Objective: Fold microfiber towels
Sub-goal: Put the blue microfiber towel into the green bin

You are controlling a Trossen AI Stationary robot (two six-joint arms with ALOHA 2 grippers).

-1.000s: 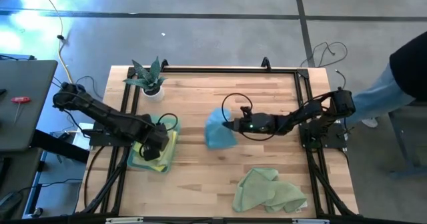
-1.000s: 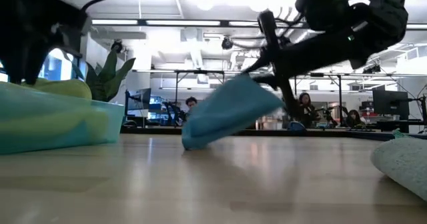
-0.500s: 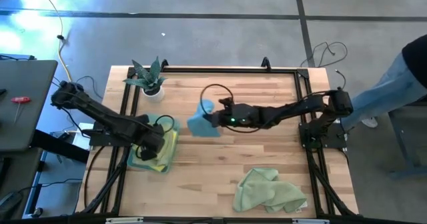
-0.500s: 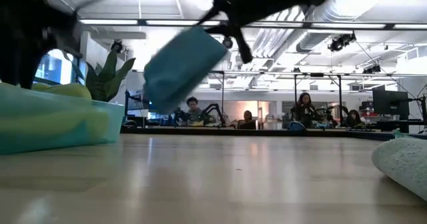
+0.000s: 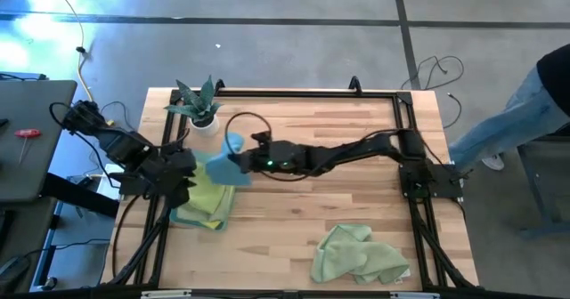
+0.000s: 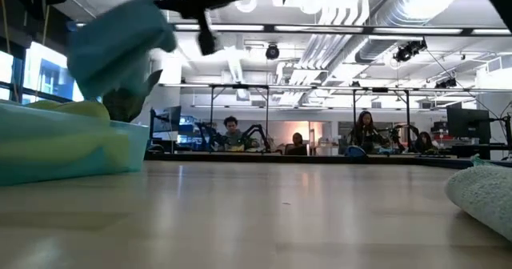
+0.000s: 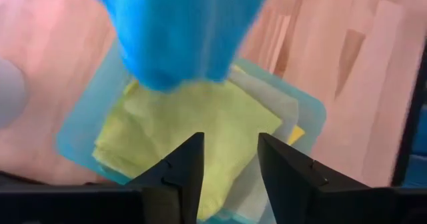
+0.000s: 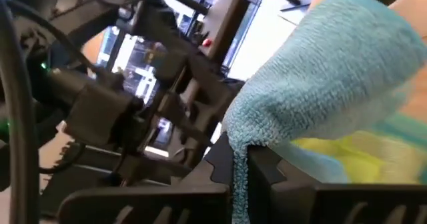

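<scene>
No readable writing on blue towel (image 5: pixel 228 159).

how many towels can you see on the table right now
At least 4: a blue towel held in the right gripper above the folded stack, yellow and pale grey ones there in a teal bin, and a crumpled green one near the front. More may be hidden in the stack.

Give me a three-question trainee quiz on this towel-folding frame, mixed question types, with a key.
1. True or false: the right gripper holds the blue towel in the air.
2. Where does the crumpled pale green towel lie?
A. on the stack
B. alone near the table's front edge
C. beside the potted plant
3. Fill in: the top cloth of the towel stack under the left gripper is ____.

Key: 1 true; 2 B; 3 yellow
</scene>
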